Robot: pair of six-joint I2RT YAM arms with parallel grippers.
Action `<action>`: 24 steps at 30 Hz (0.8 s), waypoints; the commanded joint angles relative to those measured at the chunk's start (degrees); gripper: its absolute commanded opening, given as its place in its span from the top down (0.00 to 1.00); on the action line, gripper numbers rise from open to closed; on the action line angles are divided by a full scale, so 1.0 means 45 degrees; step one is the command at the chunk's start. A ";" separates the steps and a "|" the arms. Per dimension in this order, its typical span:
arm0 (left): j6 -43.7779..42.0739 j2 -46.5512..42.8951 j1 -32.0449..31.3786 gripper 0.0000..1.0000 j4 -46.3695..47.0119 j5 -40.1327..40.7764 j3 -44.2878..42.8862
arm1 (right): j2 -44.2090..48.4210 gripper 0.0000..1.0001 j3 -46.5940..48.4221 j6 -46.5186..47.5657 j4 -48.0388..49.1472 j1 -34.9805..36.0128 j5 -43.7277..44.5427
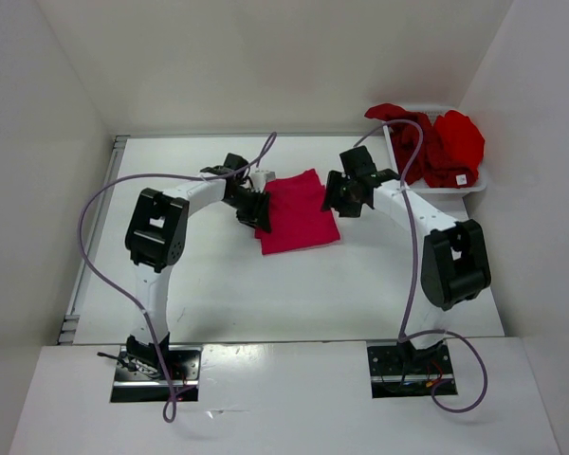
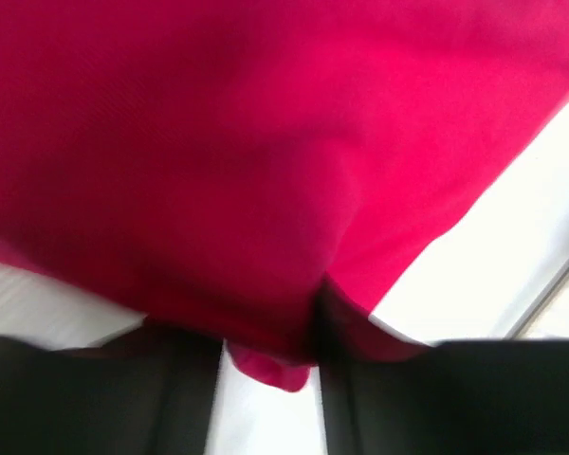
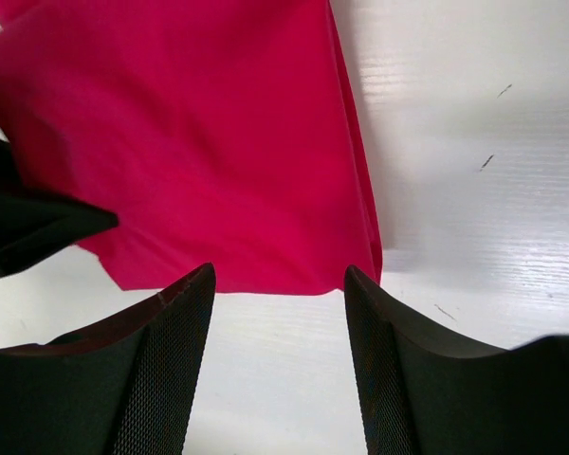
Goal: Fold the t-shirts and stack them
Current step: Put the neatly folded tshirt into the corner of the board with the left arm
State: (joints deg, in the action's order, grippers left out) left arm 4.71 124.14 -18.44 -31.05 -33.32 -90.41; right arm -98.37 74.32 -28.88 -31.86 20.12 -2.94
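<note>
Crimson shirt (image 1: 299, 216) lies folded flat mid-surface (image 1: 266, 294), a soft, matte, roughly rectangular pad, its long axis running about 12 to 6 o'clock in the top view and tipped slightly. Both arms flank it: the left end effector (image 1: 254, 207) sits at its 9 o'clock edge, so the cloth lies at 3 o'clock from it, and the right end effector (image 1: 346, 194) sits at the 3 o'clock edge. The left is the closer, right on the hem. In its wrist view a limp lip of cloth sags between half-spread fingers (image 2: 180, 389); whether it is pinched I cannot tell. The right one's textured fingers (image 3: 171, 370) stand wide, holding nothing, the shirt's edge just beyond their tips. Up at 2 o'clock, the maroon shirt (image 1: 408, 133) and red shirt (image 1: 458, 140) sit crumpled in the white basket (image 1: 479, 185), not yet folded.
</note>
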 commanded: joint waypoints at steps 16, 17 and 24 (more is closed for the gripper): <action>-0.2800 0.0871 0.3743 1.00 -0.1771 0.3100 -0.3285 | 0.1488 0.38 -0.0149 0.0011 -0.0479 -0.0037 0.0849; -0.2998 0.1006 0.3997 1.00 -0.1772 0.3456 -0.3481 | 0.1488 0.38 -0.0149 0.0012 -0.0479 -0.0037 0.0849; -0.4795 0.1904 0.5990 1.00 -0.1479 0.6678 -0.5181 | 0.1488 0.38 -0.0149 0.0012 -0.0479 -0.0037 0.0849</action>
State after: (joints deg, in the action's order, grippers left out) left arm -10.81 130.08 7.09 -37.98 -11.75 -110.93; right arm -94.80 74.11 -29.06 -33.76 20.10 -0.34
